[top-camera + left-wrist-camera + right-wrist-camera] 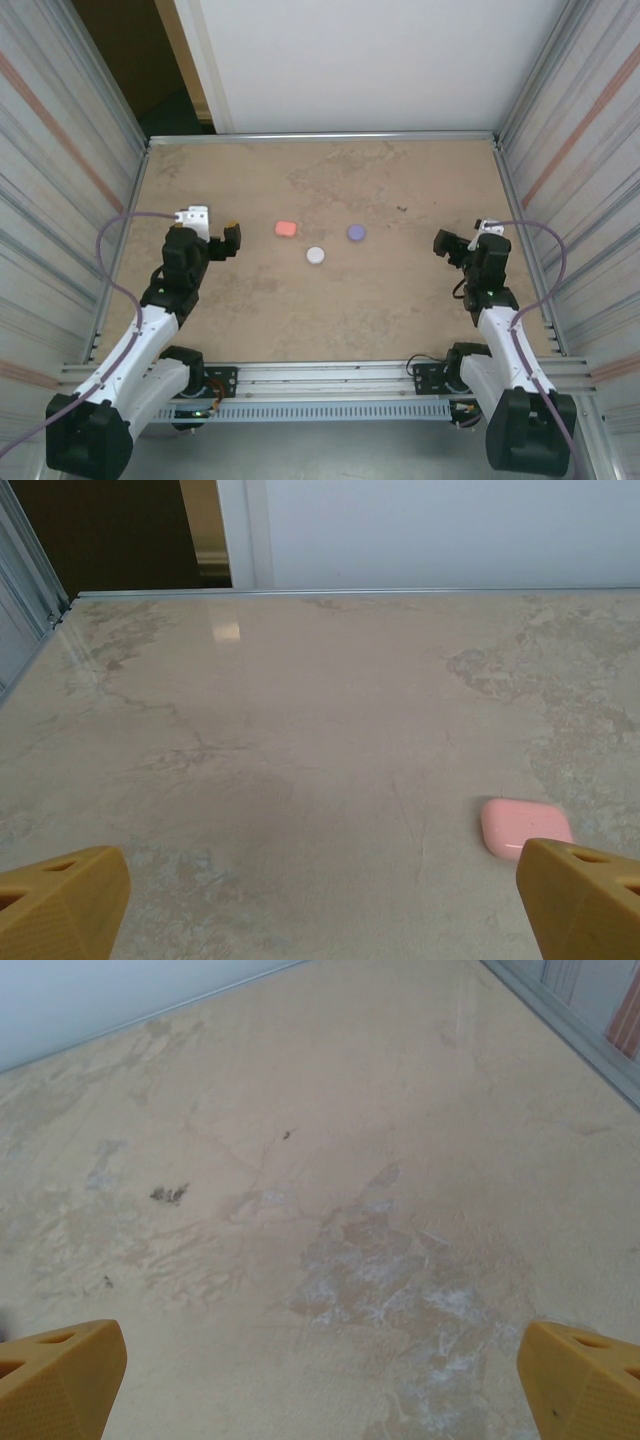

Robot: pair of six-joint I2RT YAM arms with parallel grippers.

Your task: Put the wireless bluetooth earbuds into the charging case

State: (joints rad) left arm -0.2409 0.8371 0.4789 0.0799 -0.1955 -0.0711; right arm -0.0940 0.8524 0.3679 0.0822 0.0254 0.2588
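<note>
Three shut, pebble-like charging cases lie mid-table: a coral-pink case (287, 228), a white case (316, 255) and a purple case (356, 232). The wireless bluetooth earbuds are hidden. My left gripper (213, 228) hovers open left of the pink case, with nothing between its yellow fingers. In the left wrist view the pink case (525, 827) lies just beyond the right fingertip (585, 900), outside the gap of the left gripper (322, 895). My right gripper (465, 236) stands open at the right, well apart from the purple case. The right gripper (320, 1375) has bare table under it.
The tan, mottled tabletop (330, 310) is bounded by ribbed metal walls left (60, 200) and right (590, 180), and by a white panel (370, 60) at the back. A dark opening (130, 60) shows at the back left.
</note>
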